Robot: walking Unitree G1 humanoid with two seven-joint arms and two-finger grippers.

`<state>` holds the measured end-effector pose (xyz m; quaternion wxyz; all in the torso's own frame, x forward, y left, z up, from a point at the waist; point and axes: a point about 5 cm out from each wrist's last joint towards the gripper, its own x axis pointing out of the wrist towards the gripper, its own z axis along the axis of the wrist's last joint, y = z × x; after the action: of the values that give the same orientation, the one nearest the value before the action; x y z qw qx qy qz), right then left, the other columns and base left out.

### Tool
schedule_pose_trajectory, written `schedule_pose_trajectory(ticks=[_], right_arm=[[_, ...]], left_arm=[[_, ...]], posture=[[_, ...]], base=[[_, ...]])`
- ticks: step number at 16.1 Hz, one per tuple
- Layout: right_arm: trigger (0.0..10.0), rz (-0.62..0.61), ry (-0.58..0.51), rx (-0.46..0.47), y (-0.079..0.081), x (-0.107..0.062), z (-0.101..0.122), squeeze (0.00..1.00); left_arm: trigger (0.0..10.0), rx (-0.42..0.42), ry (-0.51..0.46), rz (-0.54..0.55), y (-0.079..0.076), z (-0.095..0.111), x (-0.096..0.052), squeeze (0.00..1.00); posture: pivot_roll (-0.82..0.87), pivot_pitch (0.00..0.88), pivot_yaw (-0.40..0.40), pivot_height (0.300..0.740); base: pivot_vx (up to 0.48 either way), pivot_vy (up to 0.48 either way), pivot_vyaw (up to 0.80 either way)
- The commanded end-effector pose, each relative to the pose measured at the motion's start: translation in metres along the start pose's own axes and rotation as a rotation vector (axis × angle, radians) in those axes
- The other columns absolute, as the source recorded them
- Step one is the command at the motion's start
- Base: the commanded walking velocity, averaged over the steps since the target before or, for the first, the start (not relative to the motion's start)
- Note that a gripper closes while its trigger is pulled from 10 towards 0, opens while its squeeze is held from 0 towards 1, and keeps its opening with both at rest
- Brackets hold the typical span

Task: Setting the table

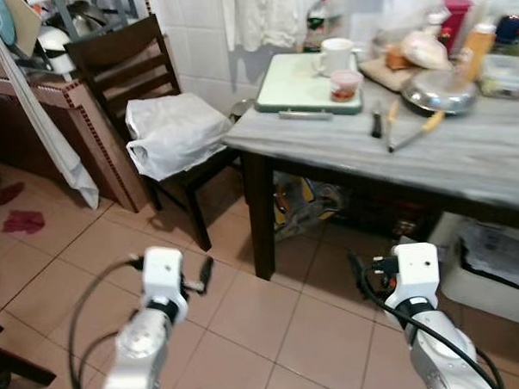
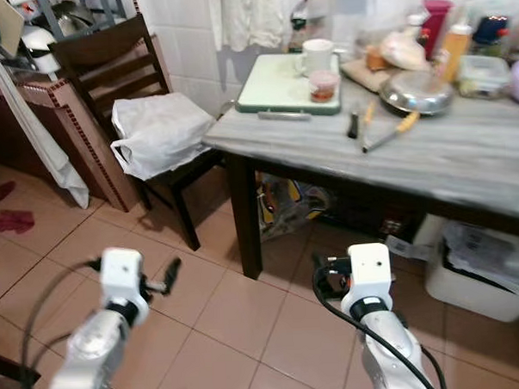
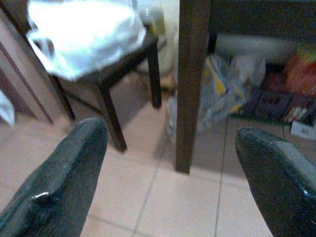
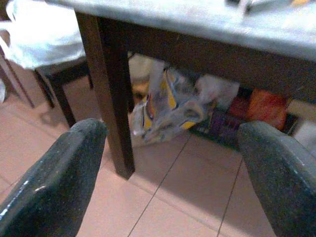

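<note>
While both my pincers, left [image 3: 168, 177] and right [image 4: 170, 173], hang wide open and empty above the floor, the cutlery [image 1: 403, 124] lies up ahead on the table [image 1: 465, 164], yellow handles away from me, nearer my right arm.

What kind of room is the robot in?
Probably a home kitchen or dining corner. A grey-topped table holds a white mug, a metal pan and sauce bottles, and a dark wooden chair stands beside it on a tiled floor.
</note>
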<state>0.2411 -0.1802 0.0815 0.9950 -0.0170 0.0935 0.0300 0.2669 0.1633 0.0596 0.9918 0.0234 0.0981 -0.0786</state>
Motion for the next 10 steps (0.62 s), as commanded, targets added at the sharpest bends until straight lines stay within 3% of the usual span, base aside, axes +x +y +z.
schedule_pose_trajectory(ticks=[1, 7, 10], right_arm=[[10.0, -0.02, -0.045, -0.013, -0.004, -0.002, 0.011, 0.0], [10.0, -0.034, -0.061, -0.012, -0.007, -0.003, 0.018, 0.0], [10.0, -0.053, -0.07, -0.001, -0.009, -0.008, 0.023, 0.0]], left_arm=[[10.0, -0.002, -0.023, 0.024, 0.006, 0.01, -0.001, 0.0], [10.0, 0.003, -0.026, 0.014, 0.004, 0.016, -0.004, 0.0], [10.0, -0.008, -0.027, -0.005, 0.001, 0.015, -0.009, 0.0]], posture=[[-0.09, 0.0, 0.054, 0.74], [-0.09, 0.0, 0.053, 0.74], [-0.09, 0.0, 0.056, 0.74]], base=[[-0.382, 0.0, 0.0], [-0.387, 0.0, 0.0], [-0.087, 0.0, 0.0]])
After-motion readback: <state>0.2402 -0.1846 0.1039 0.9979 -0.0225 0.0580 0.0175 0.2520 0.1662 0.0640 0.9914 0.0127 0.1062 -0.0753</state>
